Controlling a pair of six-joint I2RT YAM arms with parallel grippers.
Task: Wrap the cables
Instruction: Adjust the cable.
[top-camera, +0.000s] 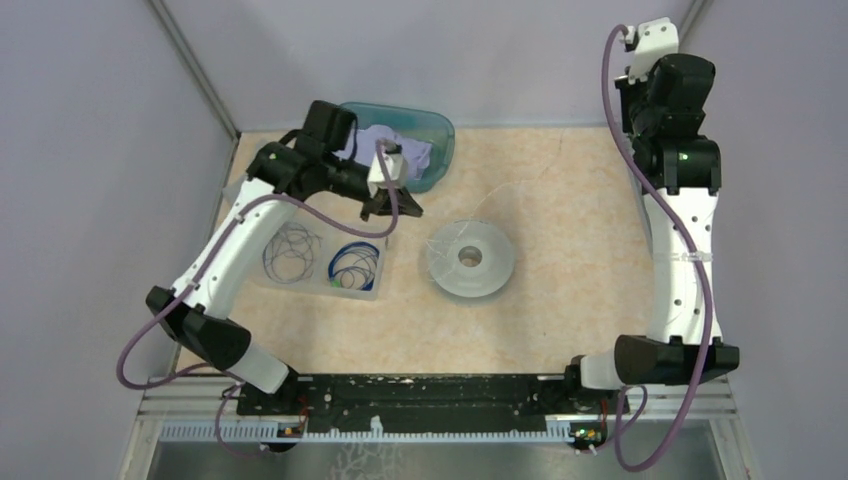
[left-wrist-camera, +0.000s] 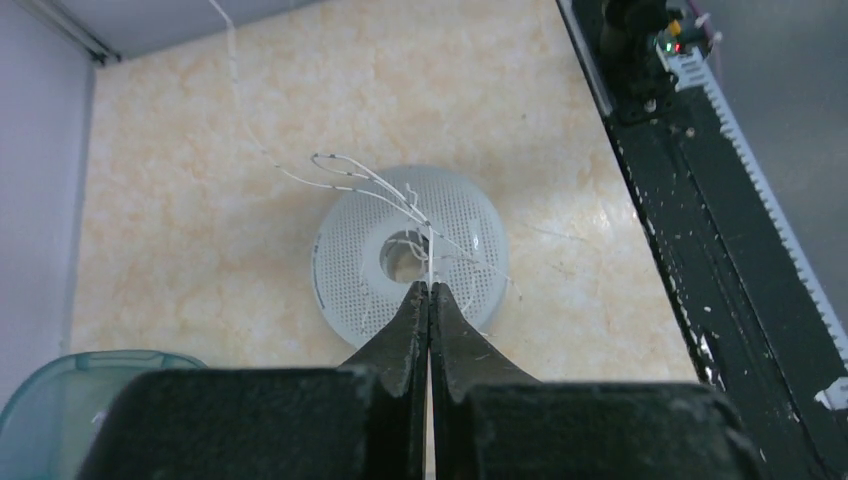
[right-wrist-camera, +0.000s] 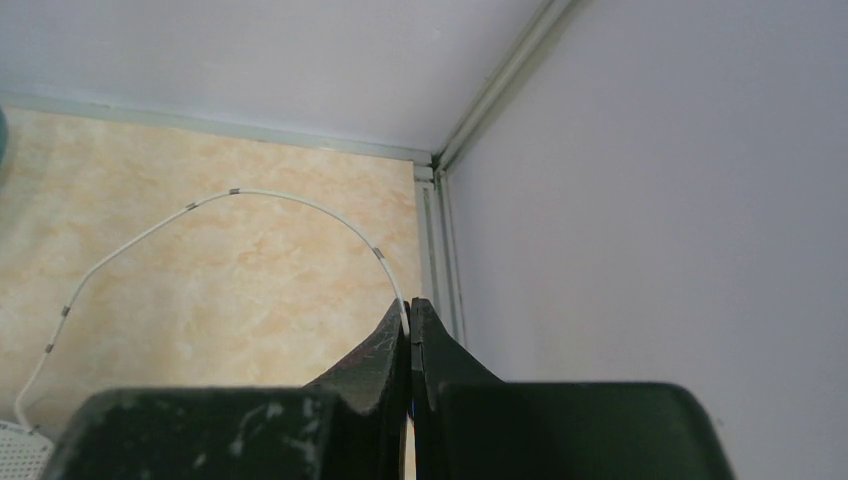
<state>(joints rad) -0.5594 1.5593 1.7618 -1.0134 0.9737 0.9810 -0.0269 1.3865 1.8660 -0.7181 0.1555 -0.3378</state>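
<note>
black mounting rail (top-camera: 430, 405) marks the near edge. past it, left of the spool (top-camera: 470, 258), a clear tray (top-camera: 372, 290) holds the blue cables (top-camera: 355, 262) in loose coils, set aside from the work and probably awaiting their turn. the spool, a white perforated reel, lies flat on the marbled table (top-camera: 560, 320).

just left of the spool and a little beyond it, the left gripper (left-wrist-camera: 429, 288) has its fingers pressed together on the whitish cable (left-wrist-camera: 345, 168), likely to anchor that stretch near the reel. further beyond the spool on the left sits a teal bin (top-camera: 440, 135) with lilac cloth (top-camera: 400, 150) in it.

far right of the spool, raised near the back corner, the right gripper (right-wrist-camera: 409, 318) pinches the cable's other stretch, fingers tight together, seemingly to spread the slack into one long arc.

the overhead view shows this cable only as a faint line off the spool. the left wrist view shows its small loops tangled over the hub. the right wrist view shows its grey bands and the pinch itself.
</note>
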